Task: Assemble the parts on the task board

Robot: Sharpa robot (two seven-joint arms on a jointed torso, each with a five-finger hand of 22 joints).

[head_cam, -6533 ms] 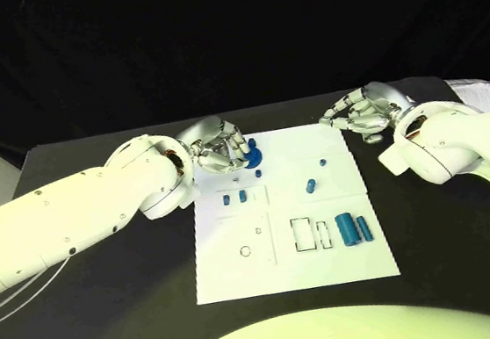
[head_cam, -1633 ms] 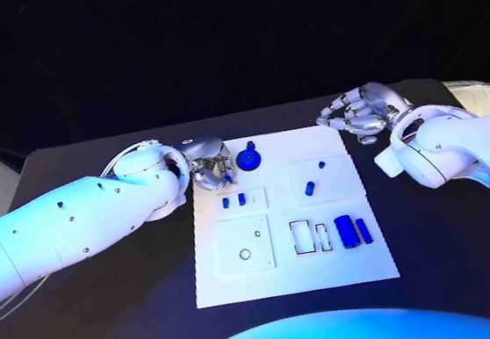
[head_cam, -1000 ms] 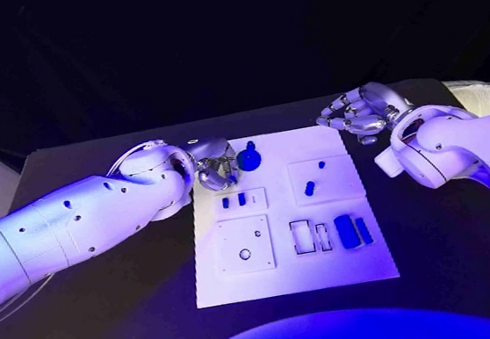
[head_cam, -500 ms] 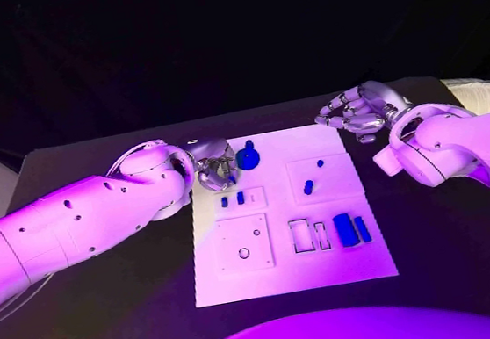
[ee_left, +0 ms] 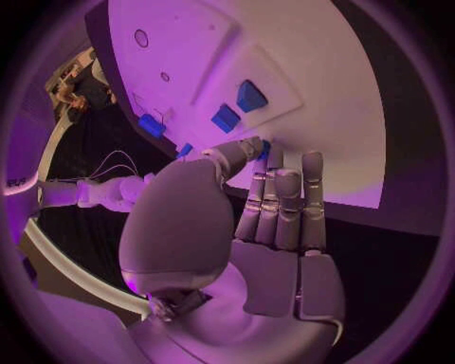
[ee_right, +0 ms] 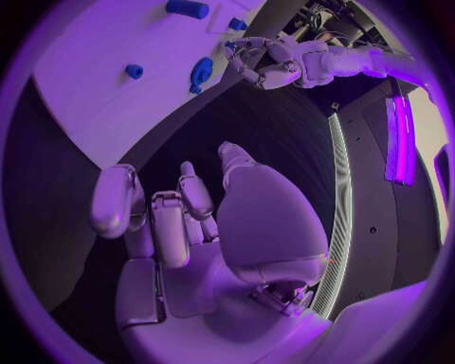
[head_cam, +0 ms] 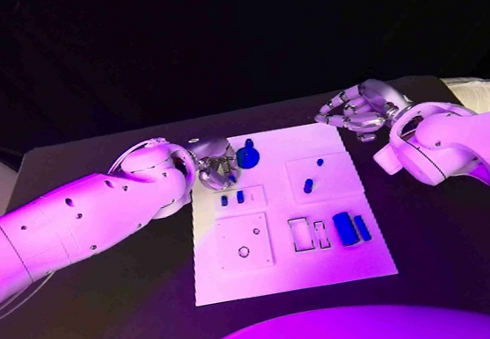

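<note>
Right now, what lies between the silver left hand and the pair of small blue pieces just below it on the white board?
Head view: only bare white task board separates the left hand from the two small blue pieces.

Matt white task board (head_cam: 289, 260), glossy blue plastic parts (head_cam: 345, 228), matt black table (head_cam: 102, 302)

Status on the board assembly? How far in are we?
Early. Done: nothing looks seated; the slots near the board's front look empty. In hand: the left hand holds a small blue part and is at the task board's far edge beside the large blue part. The right hand waits off-board. Left: the loose parts, e.g. the two blocks.
</note>
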